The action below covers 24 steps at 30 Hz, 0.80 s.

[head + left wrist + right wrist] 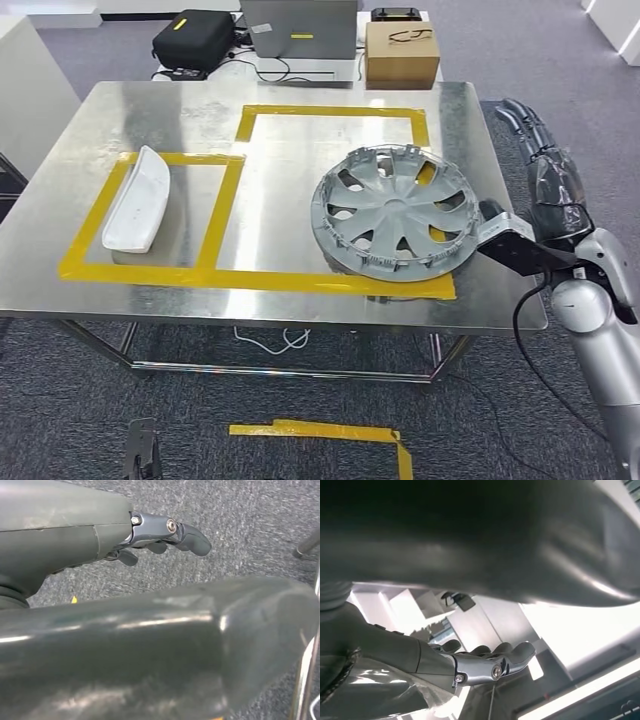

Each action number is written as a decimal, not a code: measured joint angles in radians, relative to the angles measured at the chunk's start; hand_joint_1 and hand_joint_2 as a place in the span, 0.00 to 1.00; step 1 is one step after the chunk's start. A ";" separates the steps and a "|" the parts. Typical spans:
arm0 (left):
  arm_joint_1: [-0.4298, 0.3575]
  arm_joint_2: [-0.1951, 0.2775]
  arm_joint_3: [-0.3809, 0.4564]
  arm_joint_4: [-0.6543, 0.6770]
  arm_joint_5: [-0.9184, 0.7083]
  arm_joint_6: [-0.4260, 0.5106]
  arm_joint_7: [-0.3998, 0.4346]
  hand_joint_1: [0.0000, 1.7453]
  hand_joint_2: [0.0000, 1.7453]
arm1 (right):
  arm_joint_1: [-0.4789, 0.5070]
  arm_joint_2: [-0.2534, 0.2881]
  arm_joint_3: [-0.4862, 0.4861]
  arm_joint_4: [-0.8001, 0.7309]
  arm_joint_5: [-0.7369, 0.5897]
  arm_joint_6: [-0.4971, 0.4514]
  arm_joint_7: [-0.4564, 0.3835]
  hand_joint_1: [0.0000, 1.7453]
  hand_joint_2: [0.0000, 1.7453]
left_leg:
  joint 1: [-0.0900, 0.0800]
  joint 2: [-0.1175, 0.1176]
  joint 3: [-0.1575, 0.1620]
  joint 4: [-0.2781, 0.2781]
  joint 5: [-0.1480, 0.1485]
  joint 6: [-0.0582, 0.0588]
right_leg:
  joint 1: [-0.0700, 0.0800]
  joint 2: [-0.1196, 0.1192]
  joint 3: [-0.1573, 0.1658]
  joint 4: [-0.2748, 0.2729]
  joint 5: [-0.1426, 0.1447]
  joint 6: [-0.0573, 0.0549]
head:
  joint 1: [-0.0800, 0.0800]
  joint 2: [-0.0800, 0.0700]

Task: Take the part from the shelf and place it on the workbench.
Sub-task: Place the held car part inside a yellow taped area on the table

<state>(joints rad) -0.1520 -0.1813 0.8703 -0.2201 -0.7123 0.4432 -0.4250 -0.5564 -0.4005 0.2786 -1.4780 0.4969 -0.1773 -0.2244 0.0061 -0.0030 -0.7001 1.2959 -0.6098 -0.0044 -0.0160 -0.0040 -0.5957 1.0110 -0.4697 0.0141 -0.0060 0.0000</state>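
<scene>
— Counting parts: one hubcap [395, 208] and one white tray [137, 197] lie on the workbench [287, 170].
— Hands? Right hand [545, 160] released beside the hubcap; left hand [158, 532] holds nothing, fingers apart.

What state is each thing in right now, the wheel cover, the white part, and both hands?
wheel cover: lying flat on the workbench, in the big taped box.
white part: resting in the small taped box.
right hand: beside the cover, fingers extended, holding nothing.
left hand: empty, over the carpet.
</scene>
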 joint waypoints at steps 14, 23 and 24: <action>-0.004 0.009 0.015 0.000 0.030 0.031 -0.012 0.00 0.00 | -0.008 0.000 0.000 -0.030 -0.041 0.019 -0.009 0.00 0.00 | -0.004 0.002 0.096 -0.273 0.156 0.055 | 0.005 0.003 -0.096 0.210 -0.132 0.043 | 0.007 0.000; -0.005 0.012 0.018 0.000 0.026 0.032 -0.016 0.00 0.00 | 0.006 0.000 0.000 -0.048 -0.041 0.007 -0.018 0.00 0.00 | -0.008 0.001 0.055 -0.271 0.205 0.027 | 0.012 0.005 0.091 -0.020 -0.059 0.027 | 0.006 0.000; -0.004 0.013 0.018 0.000 0.025 0.032 -0.016 0.00 0.00 | 0.008 0.000 0.000 -0.048 -0.043 0.006 -0.018 0.00 0.00 | -0.008 0.001 0.053 -0.270 0.208 0.022 | 0.011 0.004 0.087 -0.021 -0.053 0.019 | 0.006 0.000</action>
<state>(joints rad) -0.1565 -0.1686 0.8881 -0.2201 -0.6872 0.4755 -0.4411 -0.5483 -0.4006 0.2789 -1.5263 0.4542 -0.1710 -0.2424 -0.0019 -0.0022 -0.6467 1.0263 -0.4022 0.0174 -0.0053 -0.0002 -0.5086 0.9898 -0.5229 0.0330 -0.0001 0.0000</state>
